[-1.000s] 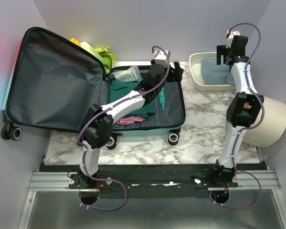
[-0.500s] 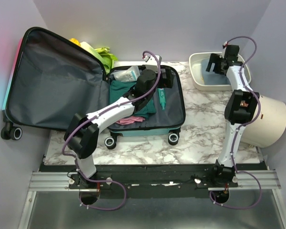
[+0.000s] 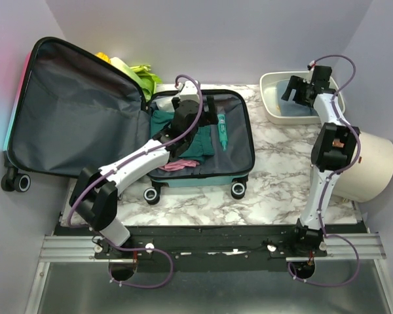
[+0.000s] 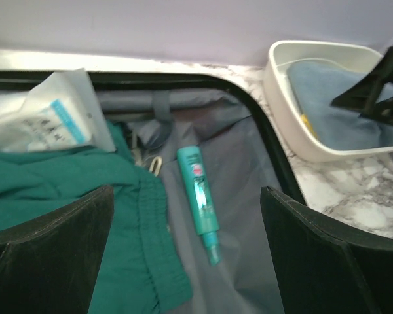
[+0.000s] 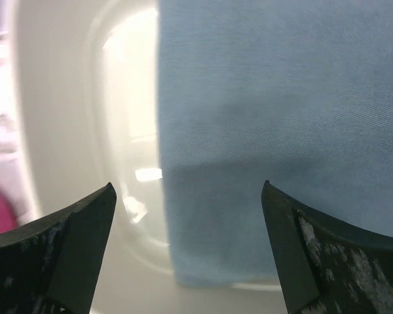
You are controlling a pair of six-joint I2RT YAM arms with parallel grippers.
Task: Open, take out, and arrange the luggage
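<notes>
Luggage point(image 3: 85, 111) lies open on the table; grey-lined lid flung left; base packed.

The light is soft and even, with a pink-cyan glow on the left wall point(image 3: 3, 65). Glare spots the white tray point(image 5: 128, 173); both wrist views are slightly blurred.

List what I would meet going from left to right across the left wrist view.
white packet → teal tube → black rim of the luggage → white tray → blue cloth lying in that tray
</notes>
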